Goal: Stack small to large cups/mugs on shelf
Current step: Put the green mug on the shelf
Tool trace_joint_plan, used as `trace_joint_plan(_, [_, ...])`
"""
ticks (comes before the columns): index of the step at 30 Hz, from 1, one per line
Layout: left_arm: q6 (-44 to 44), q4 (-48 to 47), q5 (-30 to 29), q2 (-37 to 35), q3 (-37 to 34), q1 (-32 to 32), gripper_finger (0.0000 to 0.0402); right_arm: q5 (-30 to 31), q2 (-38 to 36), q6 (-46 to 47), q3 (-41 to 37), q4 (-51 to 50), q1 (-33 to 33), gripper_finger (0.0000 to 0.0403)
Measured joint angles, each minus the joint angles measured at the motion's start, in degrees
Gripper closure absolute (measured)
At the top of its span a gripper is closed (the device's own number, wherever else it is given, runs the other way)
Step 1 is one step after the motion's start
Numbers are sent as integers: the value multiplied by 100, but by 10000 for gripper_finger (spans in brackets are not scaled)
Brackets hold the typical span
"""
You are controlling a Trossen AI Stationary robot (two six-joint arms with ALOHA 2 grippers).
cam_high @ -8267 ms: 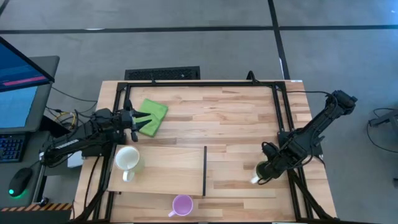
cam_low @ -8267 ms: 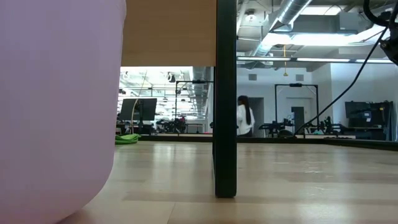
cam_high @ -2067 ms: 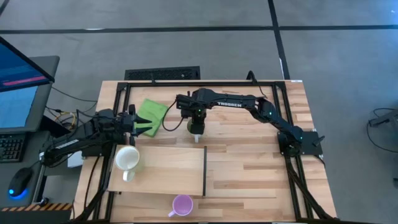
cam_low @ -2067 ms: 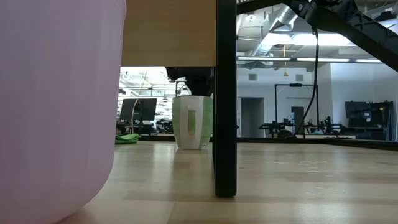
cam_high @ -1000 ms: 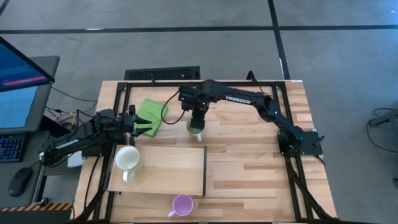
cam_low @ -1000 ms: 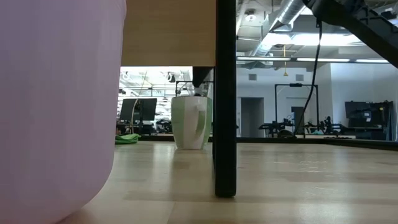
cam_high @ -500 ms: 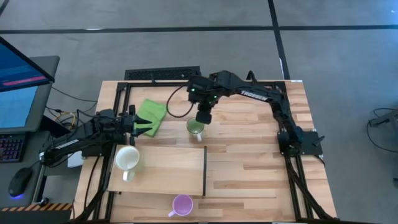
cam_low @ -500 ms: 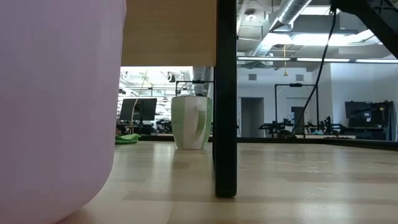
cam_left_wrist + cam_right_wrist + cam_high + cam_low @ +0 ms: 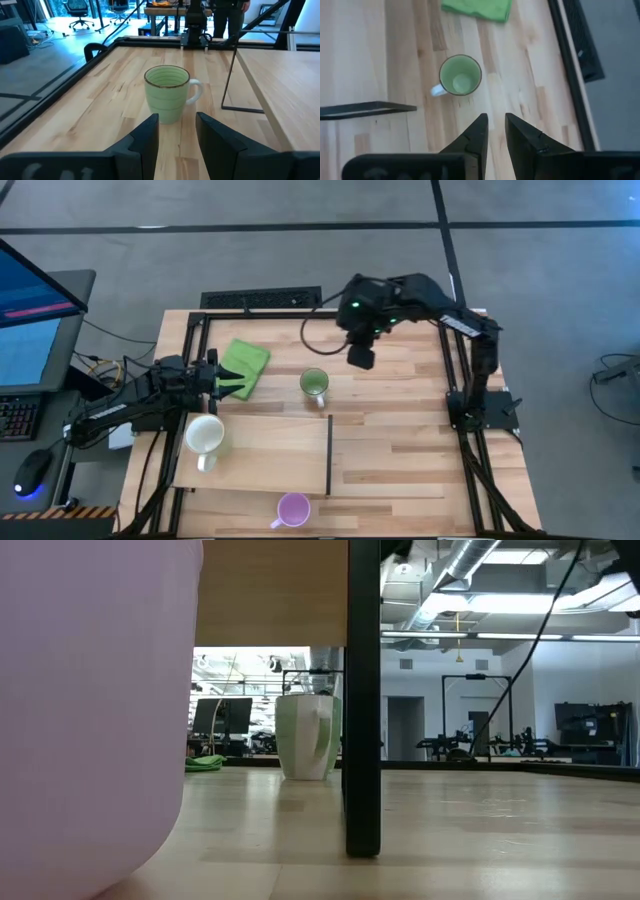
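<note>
Nearest the table's front edge, the light purple mug [image 9: 293, 508] stands upright on the tabletop [image 9: 400, 450], just clear of the shelf's front edge, handle to the left in the high view. In the low view it fills the left of the picture [image 9: 90, 720].

Behind it lies the shelf [image 9: 265, 452], a pale board raised above the table, with a thin dark strip [image 9: 330, 455] along its right short edge. The white mug [image 9: 205, 435] stands upright at the shelf's left end, handle toward the front; whether its base rests wholly on the board cannot be told.

Beyond the shelf's far right corner, the green mug [image 9: 314, 384] stands upright on the bare tabletop, apart from the board, handle toward the shelf. The left wrist view shows it directly ahead of that arm's fingers [image 9: 167, 95]. The right wrist view looks down into it [image 9: 460, 75].

The left gripper [image 9: 218, 377] sits at the left side of the table, just beyond the white mug, its tips over the near edge of the green folded cloth [image 9: 243, 366]. Its jaws are spread with a gap between them and hold nothing.

The right gripper [image 9: 361, 357] hangs above the table, to the right of and beyond the green mug, apart from it. Its fingers [image 9: 475, 135] stand slightly parted with a narrow gap and grip nothing.

At the far end, a person's legs [image 9: 227, 15] show beyond the table.
</note>
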Motion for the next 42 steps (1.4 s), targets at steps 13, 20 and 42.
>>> trace_joint_plan(13, [-195,9,103,0,0,0,280,442,-880,-220,-70,-24,42,316])
trace_joint_plan(20, [-246,-9,109,0,0,-1,280,568,-1909,-29,-1508,682,42,316])
trace_joint_plan(42, [-335,-9,109,0,0,-2,280,555,-6467,-58,-8890,5924,38,316])
